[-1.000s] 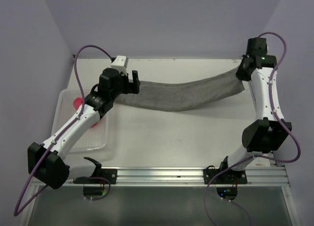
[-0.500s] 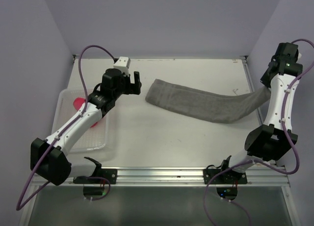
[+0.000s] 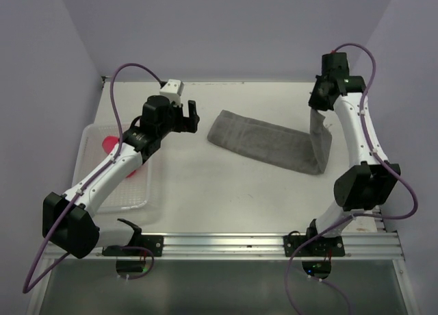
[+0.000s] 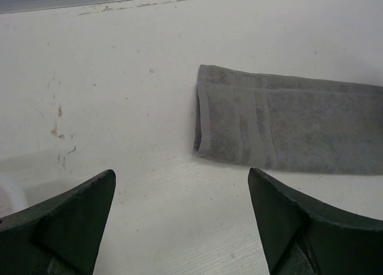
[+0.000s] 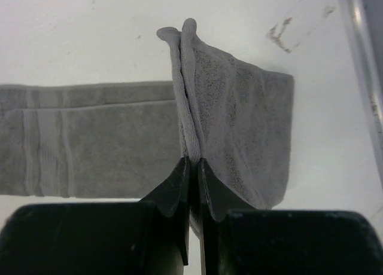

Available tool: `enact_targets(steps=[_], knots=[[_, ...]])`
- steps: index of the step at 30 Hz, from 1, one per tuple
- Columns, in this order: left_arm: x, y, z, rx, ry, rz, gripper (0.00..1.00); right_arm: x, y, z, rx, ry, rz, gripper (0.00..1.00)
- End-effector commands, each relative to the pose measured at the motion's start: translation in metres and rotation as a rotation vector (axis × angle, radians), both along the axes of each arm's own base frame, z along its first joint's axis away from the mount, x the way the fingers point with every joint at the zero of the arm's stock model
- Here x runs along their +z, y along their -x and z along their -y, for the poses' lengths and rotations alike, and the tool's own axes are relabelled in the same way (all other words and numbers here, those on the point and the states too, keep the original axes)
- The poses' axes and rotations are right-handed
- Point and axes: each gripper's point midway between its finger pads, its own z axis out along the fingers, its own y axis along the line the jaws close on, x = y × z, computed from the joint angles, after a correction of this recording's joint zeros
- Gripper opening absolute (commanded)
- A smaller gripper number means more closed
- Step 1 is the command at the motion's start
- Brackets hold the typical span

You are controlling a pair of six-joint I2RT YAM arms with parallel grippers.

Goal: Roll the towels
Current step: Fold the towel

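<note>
towel point(image 3: 263, 144): grey looped terry, long folded strip.

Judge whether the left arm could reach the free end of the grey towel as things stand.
Probably yes. The left gripper is open and faces the free end of the grey towel, with only bare table between them. The right gripper is shut on the other end, out of the way.

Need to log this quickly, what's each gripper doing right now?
Left gripper: open, holding nothing.
Right gripper: shut on the end of the long grey folded cloth towel.
</note>
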Motion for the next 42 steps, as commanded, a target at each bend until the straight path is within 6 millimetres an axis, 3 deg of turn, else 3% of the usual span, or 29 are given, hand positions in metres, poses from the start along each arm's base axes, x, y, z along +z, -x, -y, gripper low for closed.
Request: enact_targets(steps=[1,4,6,7,8,9,10,12,14,15,16,20,23,32,35,37,38,41,42], knots=[[0.009,-0.003,0.006,-0.024,0.027,0.029,0.95,-0.001,-0.026,-0.047,0.021,-0.088,0.044,0.00],[0.010,-0.002,0.006,-0.024,0.029,0.030,0.95,-0.013,-0.037,-0.090,0.076,-0.124,0.025,0.00],[0.013,-0.001,0.006,-0.023,0.032,0.037,0.95,-0.019,-0.043,-0.107,0.091,-0.131,0.015,0.00],[0.014,-0.001,0.005,-0.024,0.032,0.040,0.95,-0.011,-0.047,-0.126,0.115,-0.147,0.035,0.00],[0.015,0.000,0.005,-0.022,0.033,0.043,0.95,-0.023,-0.052,-0.135,0.122,-0.142,0.005,0.00],[0.017,0.000,0.004,-0.022,0.035,0.049,0.95,-0.022,-0.054,-0.144,0.131,-0.144,0.004,0.00],[0.017,0.000,0.004,-0.023,0.035,0.051,0.95,-0.009,-0.059,-0.161,0.149,-0.150,0.037,0.00],[0.018,0.001,0.005,-0.024,0.036,0.052,0.95,-0.019,-0.064,-0.176,0.154,-0.140,0.007,0.00],[0.018,0.001,0.005,-0.025,0.038,0.051,0.96,-0.005,-0.067,-0.196,0.169,-0.159,0.040,0.00],[0.020,0.001,0.005,-0.027,0.040,0.055,0.96,-0.012,-0.071,-0.203,0.164,-0.168,0.030,0.00],[0.020,0.002,0.005,-0.029,0.041,0.055,0.96,-0.005,-0.072,-0.214,0.177,-0.181,0.051,0.00],[0.021,0.002,0.006,-0.032,0.044,0.057,0.96,-0.014,-0.079,-0.239,0.200,-0.219,0.053,0.00],[0.021,0.003,0.006,-0.036,0.044,0.058,0.96,-0.033,-0.080,-0.254,0.215,-0.246,0.018,0.00],[0.022,0.004,0.008,-0.045,0.051,0.058,0.96,-0.068,-0.086,-0.278,0.235,-0.321,-0.024,0.00],[0.024,0.004,0.007,-0.044,0.055,0.062,0.96,-0.077,-0.093,-0.296,0.278,-0.376,-0.021,0.00],[0.024,0.004,0.008,-0.047,0.056,0.061,0.96,-0.075,-0.096,-0.319,0.362,-0.412,0.004,0.00],[0.024,0.004,0.008,-0.047,0.056,0.061,0.96,-0.089,-0.097,-0.324,0.368,-0.401,-0.018,0.00],[0.024,0.005,0.008,-0.046,0.056,0.063,0.96,-0.094,-0.099,-0.340,0.401,-0.438,-0.030,0.18],[0.024,0.005,0.008,-0.047,0.056,0.063,0.96,-0.106,-0.101,-0.344,0.394,-0.453,-0.051,0.24]])
